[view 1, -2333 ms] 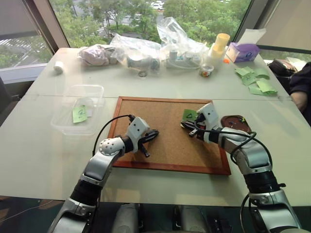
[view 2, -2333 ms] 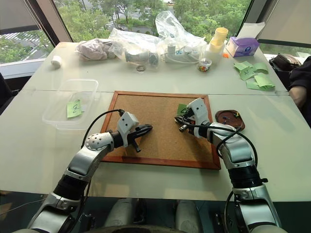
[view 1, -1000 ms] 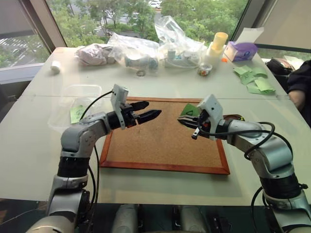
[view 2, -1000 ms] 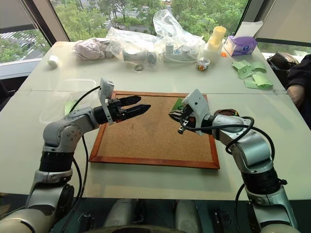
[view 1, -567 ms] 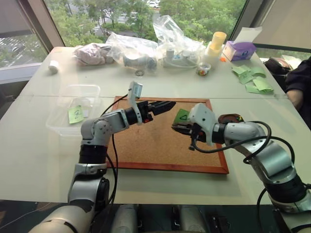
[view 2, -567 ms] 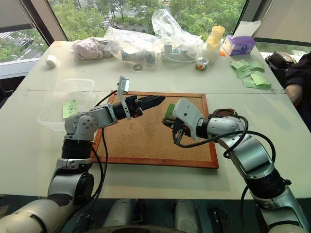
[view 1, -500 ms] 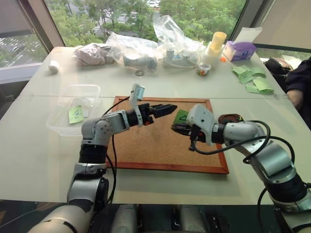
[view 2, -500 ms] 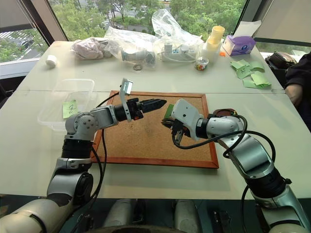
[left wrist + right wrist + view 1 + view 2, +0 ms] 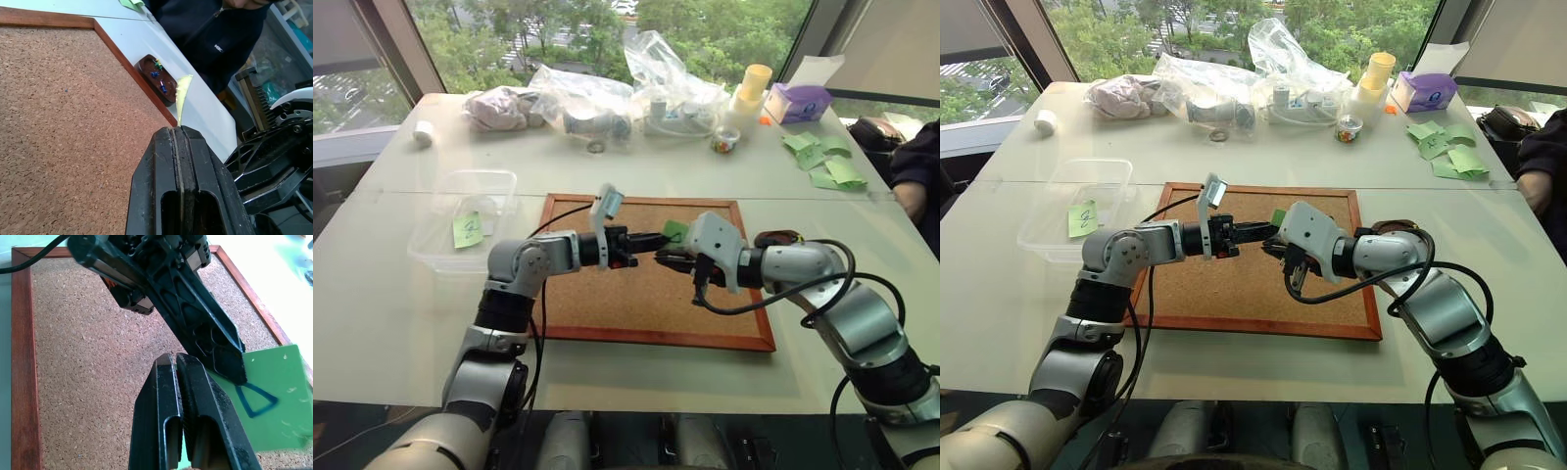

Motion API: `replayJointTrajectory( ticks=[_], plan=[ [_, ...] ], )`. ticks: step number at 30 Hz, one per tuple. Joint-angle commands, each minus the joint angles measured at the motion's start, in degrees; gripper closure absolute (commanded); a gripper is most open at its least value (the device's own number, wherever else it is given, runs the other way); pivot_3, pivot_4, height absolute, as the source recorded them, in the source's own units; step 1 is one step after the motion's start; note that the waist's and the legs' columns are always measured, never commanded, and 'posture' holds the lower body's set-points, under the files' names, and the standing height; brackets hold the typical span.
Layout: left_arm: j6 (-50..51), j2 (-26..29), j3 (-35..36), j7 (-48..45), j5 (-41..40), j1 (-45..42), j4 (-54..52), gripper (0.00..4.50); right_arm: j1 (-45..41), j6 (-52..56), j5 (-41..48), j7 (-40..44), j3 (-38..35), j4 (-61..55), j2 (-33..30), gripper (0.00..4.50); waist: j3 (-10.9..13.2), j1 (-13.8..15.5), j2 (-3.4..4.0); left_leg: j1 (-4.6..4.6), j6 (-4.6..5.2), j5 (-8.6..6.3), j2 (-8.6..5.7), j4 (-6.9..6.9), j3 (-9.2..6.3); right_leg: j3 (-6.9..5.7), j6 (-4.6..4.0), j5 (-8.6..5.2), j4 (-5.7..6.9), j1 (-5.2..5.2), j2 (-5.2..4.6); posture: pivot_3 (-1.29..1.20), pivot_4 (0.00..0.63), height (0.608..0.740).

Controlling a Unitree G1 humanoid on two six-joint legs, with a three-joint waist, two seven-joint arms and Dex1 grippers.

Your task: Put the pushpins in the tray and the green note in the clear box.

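Right wrist view — both grippers (image 9: 178,363) (image 9: 230,363) clamp the green note (image 9: 274,404), its edge partly covered.

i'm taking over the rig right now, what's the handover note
Left gripper: shut on the green note, above the cork board.
Right gripper: shut on the same note.
Tray, right of the board, holds pins.
Clear box, left of the board, holds another green note.
Done: note lifted off the board.
Left: right lets go, left carries the note to the clear box.

L gripper (image 9: 1271,231) & R gripper (image 9: 1275,247) meeting at green note (image 9: 1279,217), over cork board (image 9: 1234,284)
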Motion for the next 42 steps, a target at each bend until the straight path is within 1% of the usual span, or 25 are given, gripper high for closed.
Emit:
replayJointTrajectory(
  ticks=[1, 3, 6, 13, 16, 21, 23, 26, 31, 35, 38, 42],
  plan=[
    [-0.8, -0.2, -0.1, -1.0, -0.1, -1.6, -0.9, 4.45, -1.1, -0.6, -0.3, 0.2, -1.0, -2.5, -0.5, 4.50, 0.0, 0.0, 0.00, 0.00, 0.00, 0.00, 0.00, 0.00, 0.00, 0.00, 0.00, 0.00, 0.00, 0.00, 0.00, 0.00, 0.150, 0.740],
    [-2.6, 0.4, -0.3, -0.5, 1.7, -1.4, -0.4, 4.45, -1.0, 0.0, -0.2, -0.1, -2.1, -3.0, -0.8, 4.50, 0.0, 0.0, 0.00, 0.00, 0.00, 0.00, 0.00, 0.00, 0.00, 0.00, 0.00, 0.00, 0.00, 0.00, 0.00, 0.00, 0.150, 0.740],
    [-5.2, 0.6, 0.4, 0.5, 3.8, -1.2, 1.3, 4.45, -0.6, 1.7, 1.3, -1.0, -5.7, -3.6, -1.1, 4.50, 0.0, 0.0, 0.00, 0.00, 0.00, 0.00, 0.00, 0.00, 0.00, 0.00, 0.00, 0.00, 0.00, 0.00, 0.00, 0.00, 0.150, 0.740],
    [-9.6, 0.9, 2.2, 1.6, 5.8, -0.1, 2.4, 4.45, 1.8, 7.6, 6.8, -3.4, -21.0, -2.7, -3.2, 4.50, 0.0, 0.5, -0.03, -0.01, 0.00, 0.00, 0.00, 0.00, 0.00, 0.00, 0.00, 0.00, -0.01, 0.01, -0.02, 0.00, 0.150, 0.740],
    [-11.9, 0.7, 3.3, 2.9, 6.1, 0.4, 1.1, 4.45, 5.5, 9.2, 7.8, -5.4, -28.7, 1.3, -2.8, 4.50, 0.0, 1.1, -0.03, 0.00, 0.00, 0.00, 0.00, 0.00, 0.00, 0.00, 0.00, 0.00, 0.00, 0.00, 0.00, 0.00, 0.150, 0.740],
    [-12.1, -0.5, 5.6, 5.1, 4.5, 1.1, -0.9, 4.45, 11.7, 9.0, 7.4, -8.8, -35.8, 9.9, -1.9, 4.50, 0.0, 1.4, -0.04, -0.01, 0.01, -0.01, -0.05, 0.00, 0.01, 0.00, 0.00, 0.00, -0.01, 0.02, -0.04, 0.00, 0.150, 0.740],
    [-11.9, -0.9, 5.9, 5.5, 4.5, 1.6, -1.7, 4.45, 13.8, 7.4, 7.1, -9.2, -36.9, 12.9, -1.4, 4.50, 0.0, 1.3, -0.04, -0.01, 0.02, -0.01, -0.06, 0.00, 0.00, 0.00, 0.00, 0.00, -0.01, 0.03, -0.04, 0.00, 0.150, 0.740],
    [-12.0, -1.1, 6.0, 6.0, 4.6, 2.4, -3.1, 4.45, 15.6, 4.7, 6.4, -10.2, -36.6, 18.0, -0.2, 4.50, 0.0, 1.1, -0.03, 0.02, 0.01, 0.00, -0.05, -0.02, 0.01, 0.00, 0.00, 0.00, 0.00, 0.03, -0.02, 0.00, 0.150, 0.740],
    [-12.6, -1.6, 5.8, 7.1, 4.6, 3.5, -4.3, 4.45, 16.2, -0.4, 4.6, -10.5, -34.4, 25.1, 1.4, 4.50, 0.0, 0.9, -0.03, 0.06, -0.05, 0.03, -0.02, -0.02, 0.02, 0.01, 0.00, 0.00, 0.04, 0.03, 0.02, 0.00, 0.150, 0.740],
    [-13.5, -1.0, 4.4, 6.8, 5.7, 5.0, -5.9, 4.45, 15.3, -2.2, 5.1, -11.6, -35.2, 28.9, 2.5, 4.50, 0.0, 1.0, -0.02, 0.07, -0.05, 0.03, -0.02, -0.01, 0.01, 0.01, 0.00, 0.00, 0.03, 0.06, 0.03, 0.00, 0.150, 0.740],
    [-13.7, -0.8, 4.4, 7.0, 5.8, 5.6, -6.2, 4.50, 15.2, -2.3, 6.1, -11.7, -35.5, 28.6, 2.6, 3.58, 0.0, 1.2, -0.01, 0.08, -0.06, 0.04, -0.01, -0.01, 0.01, 0.01, 0.00, 0.00, 0.03, 0.08, 0.03, 0.00, 0.150, 0.740],
    [-13.8, -0.5, 4.9, 7.4, 5.6, 5.8, -6.6, 4.50, 15.5, -1.4, 7.1, -11.7, -35.9, 26.8, 2.2, 1.56, 0.0, 1.3, -0.02, 0.07, -0.06, 0.04, -0.02, 0.00, 0.01, 0.01, 0.00, 0.00, 0.02, 0.08, 0.02, 0.00, 0.150, 0.740]
  ],
)
